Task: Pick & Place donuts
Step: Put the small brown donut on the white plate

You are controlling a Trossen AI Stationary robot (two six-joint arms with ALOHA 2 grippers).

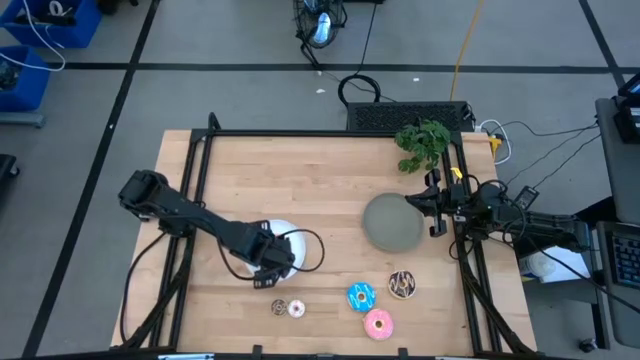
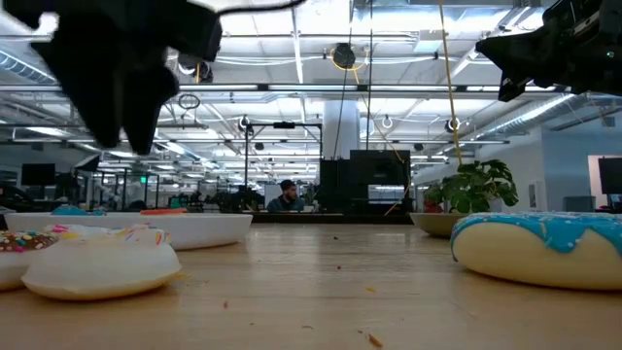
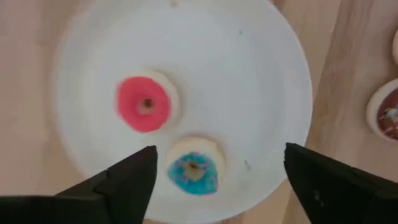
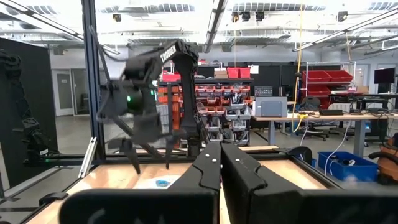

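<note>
Over the white plate (image 3: pixel 273 81) on the left half of the table, the left gripper (image 3: pixel 217 180) hangs with its fingers spread wide and nothing between them. Below it two small donuts lie on the plate: the red one (image 3: pixel 144 104) near the middle and the blue one (image 3: pixel 194 172) just beside it, directly under the gap between the fingers. To my eye the drop-off step is finished for that blue one, and the arm is free to go for another.

Five donuts are left on the bare wood near the front edge. A small dark-topped one (image 1: pixel 279 307) and the small whitish one (image 1: pixel 297 309) sit touching each other, just in front of the plate. Farther right lie the larger blue-iced donut (image 1: pixel 360 296), the chocolate one (image 1: pixel 402 284) and the pink-iced one (image 1: pixel 378 323), close together in front of the grey plate (image 1: pixel 392 222).

The next move, I'd guess, is lifting clear of the plate and swinging to the small pair; because they touch, the fingers must straddle one without nudging its neighbour.

The right gripper (image 4: pixel 219 163) waits by the table's right edge beside the grey plate, fingers pressed together, holding nothing.
</note>
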